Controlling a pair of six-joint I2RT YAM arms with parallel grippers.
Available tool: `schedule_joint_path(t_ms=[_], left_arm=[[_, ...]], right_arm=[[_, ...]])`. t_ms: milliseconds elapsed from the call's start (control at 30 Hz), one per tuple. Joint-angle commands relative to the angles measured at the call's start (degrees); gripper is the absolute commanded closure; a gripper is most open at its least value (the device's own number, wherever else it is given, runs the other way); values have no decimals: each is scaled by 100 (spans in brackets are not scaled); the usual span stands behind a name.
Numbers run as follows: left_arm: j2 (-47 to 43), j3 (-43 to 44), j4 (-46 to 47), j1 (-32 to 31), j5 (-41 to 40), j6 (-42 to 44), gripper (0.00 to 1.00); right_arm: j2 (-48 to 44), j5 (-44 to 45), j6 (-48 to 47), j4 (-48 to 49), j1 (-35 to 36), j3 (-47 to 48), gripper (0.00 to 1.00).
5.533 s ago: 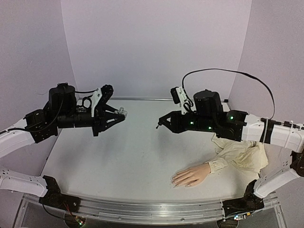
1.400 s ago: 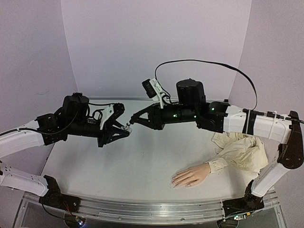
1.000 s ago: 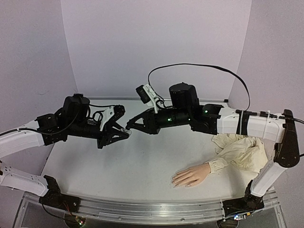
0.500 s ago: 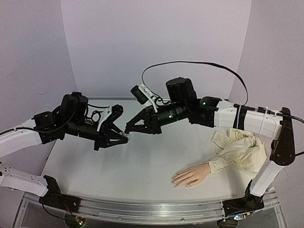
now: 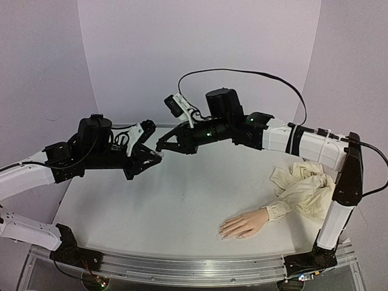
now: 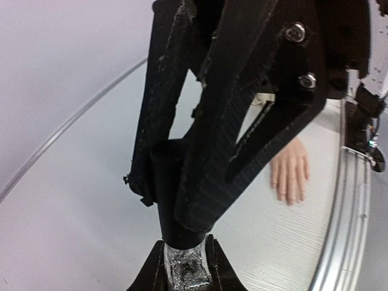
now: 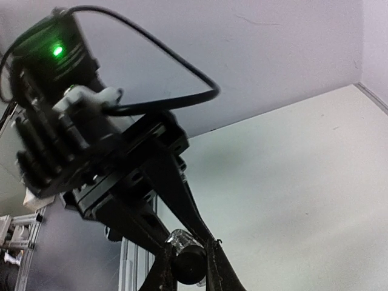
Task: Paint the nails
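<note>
Pinching cap (image 7: 188, 270) on bottle (image 7: 180, 237), right hand (image 7: 189, 259)

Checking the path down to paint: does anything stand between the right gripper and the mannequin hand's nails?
Nothing visible does. The right gripper, shut on the cap, meets the left gripper's bottle above the table; the nails lie uncovered, the sleeve bunched farther right.

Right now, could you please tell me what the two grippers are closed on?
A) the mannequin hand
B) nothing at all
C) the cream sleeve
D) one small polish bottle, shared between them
D: the left gripper clamps the polish bottle by its glittery glass body and the right gripper pinches its black cap, in mid-air, far from the mannequin hand.
</note>
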Motion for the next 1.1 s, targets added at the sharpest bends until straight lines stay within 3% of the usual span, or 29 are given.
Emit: schedule_joint_path(t_ms=[0, 167, 267, 400, 467, 567, 833, 933, 1067], left_arm=[[274, 165, 3407, 5, -1130, 546, 100], [887, 17, 4627, -11, -1883, 516, 100], [1030, -122, 4779, -34, -1968, 287, 100], [783, -586, 4728, -83, -1850, 28, 100], [529, -894, 4573, -91, -1900, -150, 100], [148, -1186, 3968, -91, -1999, -482, 100], [-412, -1191, 2058, -57, -1872, -1145, 100], [-419, -1002, 1417, 35, -1328, -1288, 100], [-454, -810, 1228, 297, 644, -1399, 100]], right_arm=[[606, 1065, 1272, -810, 483, 149, 100], [941, 4401, 3057, -959, 1262, 494, 100], [1256, 4754, 3542, -929, 1381, 845, 100], [1099, 4860, 3305, -901, 1348, 871, 100], [928, 4741, 3144, -827, 1285, 784, 100], [620, 4355, 2893, -663, 1121, 534, 87], [-575, 3130, 1662, -534, 728, -280, 26], [-1065, 2343, 1065, -380, 605, -709, 13], [-1425, 928, 779, 124, 166, -1154, 11]])
